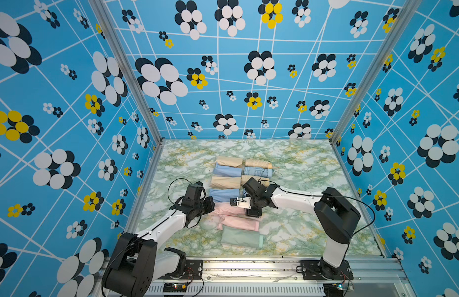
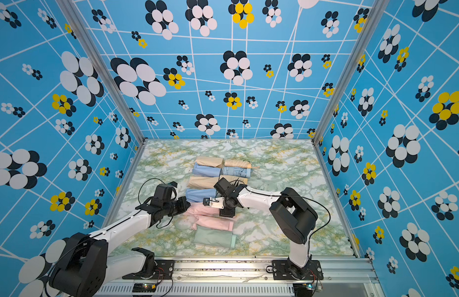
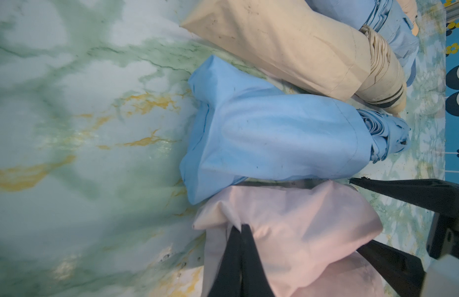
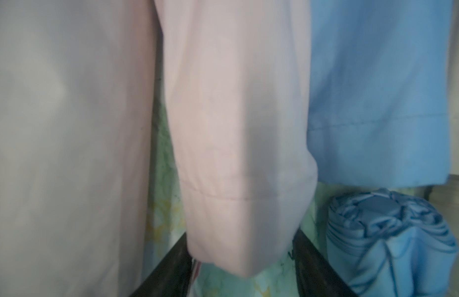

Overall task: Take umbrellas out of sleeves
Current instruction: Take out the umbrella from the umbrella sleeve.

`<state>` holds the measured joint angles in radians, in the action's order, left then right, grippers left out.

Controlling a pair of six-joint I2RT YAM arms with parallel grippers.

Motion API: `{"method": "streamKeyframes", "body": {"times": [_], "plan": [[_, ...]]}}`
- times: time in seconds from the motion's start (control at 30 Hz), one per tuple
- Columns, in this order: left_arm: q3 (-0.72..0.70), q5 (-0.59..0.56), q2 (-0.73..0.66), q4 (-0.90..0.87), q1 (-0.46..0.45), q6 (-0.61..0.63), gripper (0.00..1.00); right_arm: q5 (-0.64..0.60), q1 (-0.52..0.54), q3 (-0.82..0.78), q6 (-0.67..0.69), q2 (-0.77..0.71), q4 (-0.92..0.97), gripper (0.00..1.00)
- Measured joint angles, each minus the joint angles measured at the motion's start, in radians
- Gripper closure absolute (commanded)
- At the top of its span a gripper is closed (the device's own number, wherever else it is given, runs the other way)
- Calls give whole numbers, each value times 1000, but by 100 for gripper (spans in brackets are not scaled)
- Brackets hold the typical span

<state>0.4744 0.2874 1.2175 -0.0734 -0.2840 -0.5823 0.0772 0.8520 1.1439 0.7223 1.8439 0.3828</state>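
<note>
Easy to go wrong here by closing the right gripper [image 4: 241,234] on the hem alone: then only cloth against cloth, a tug of two arms on the same pink sleeve [image 4: 236,123], with no umbrella sliding out. Better to bite through the fabric onto the hard body inside, or to reach past the mouth. For now standing open around the mouth end of that sleeve, one finger on each side, not yet pressing. As for the left gripper [image 3: 240,227], shut tight on a small peak of fabric at the closed end; a thin hold, so likely to slip free under a strong pull. Also possible to drag the light blue sleeve [image 3: 274,138] along, because of lying against it. As for place: pink sleeve directly beside the light blue sleeve and touching it, mouth turned the same way as its mouth; second pink sleeve [image 4: 68,128] one place further from the light blue sleeve. Looks smooth, pale, rounded and full, with a stitched hem, suggesting the pink umbrella inside; not visible itself. At the mouth of the light blue sleeve, crinkled folds of the light blue umbrella [image 4: 388,231]; cannot tell whether fully out.
</note>
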Motion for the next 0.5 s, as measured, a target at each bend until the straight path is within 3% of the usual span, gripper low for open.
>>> {"method": "streamKeyframes", "body": {"times": [0.5], "plan": [[0,-6,18,29,0,-1,99,19,0,53,5,32,32,50]]}}
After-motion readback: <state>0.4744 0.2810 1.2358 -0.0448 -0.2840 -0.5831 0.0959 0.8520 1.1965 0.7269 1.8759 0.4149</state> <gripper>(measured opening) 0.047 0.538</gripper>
